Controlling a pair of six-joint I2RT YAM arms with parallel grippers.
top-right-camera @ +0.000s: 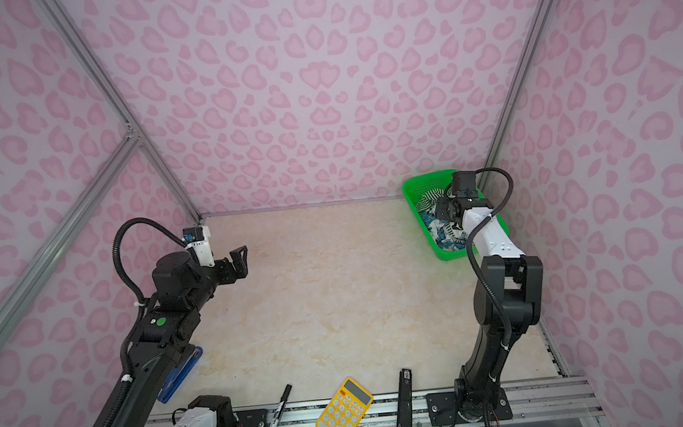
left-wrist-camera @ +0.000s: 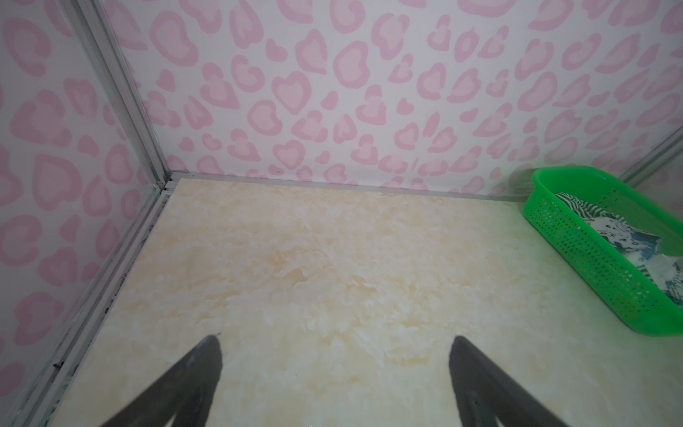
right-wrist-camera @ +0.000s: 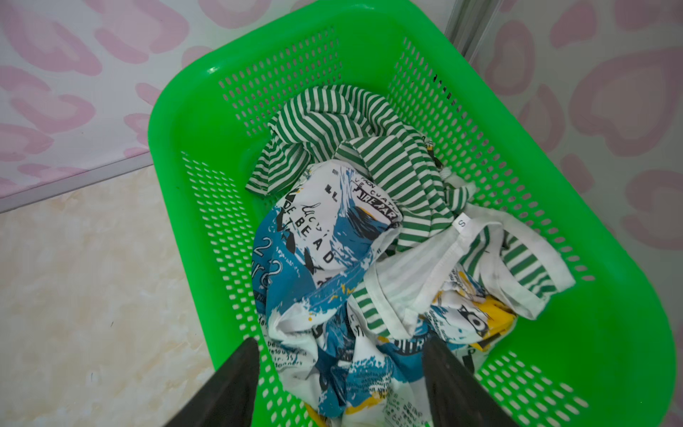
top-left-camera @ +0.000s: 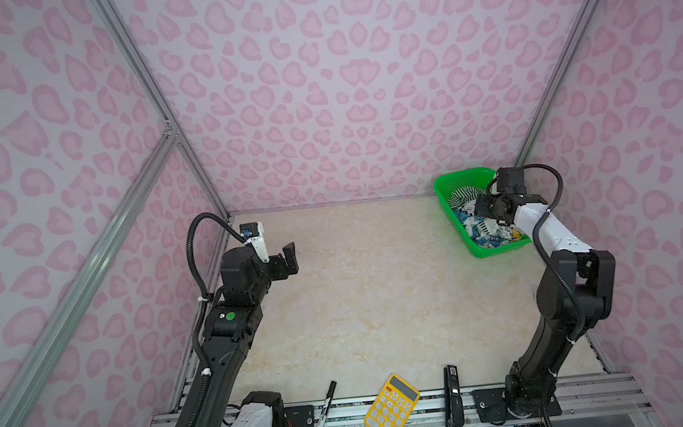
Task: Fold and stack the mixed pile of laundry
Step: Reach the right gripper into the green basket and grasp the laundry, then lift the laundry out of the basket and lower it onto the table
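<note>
The mixed laundry pile lies crumpled in a bright green perforated basket (top-left-camera: 497, 250) at the table's back right corner. The green-and-white striped garment (right-wrist-camera: 369, 148) sits toward the far end and drapes over the white garment with blue, yellow and black print (right-wrist-camera: 314, 240). My right gripper (right-wrist-camera: 340, 340) hangs just above the basket's near end. Its jaws stand apart over the printed cloth, one finger in line with the basket wall, and nothing is pinched between them. In both top views its wrist hides part of the pile (top-left-camera: 482, 228). My left gripper (left-wrist-camera: 335, 340) is wide open and empty above bare table at the left (top-left-camera: 289, 258).
A yellow calculator (top-left-camera: 392, 408), a black marker (top-left-camera: 324, 412) and a black stapler-like tool (top-left-camera: 452, 399) lie along the front edge. A blue flat object (top-right-camera: 181, 373) sits under the left arm. Pink patterned walls close in the back and both sides.
</note>
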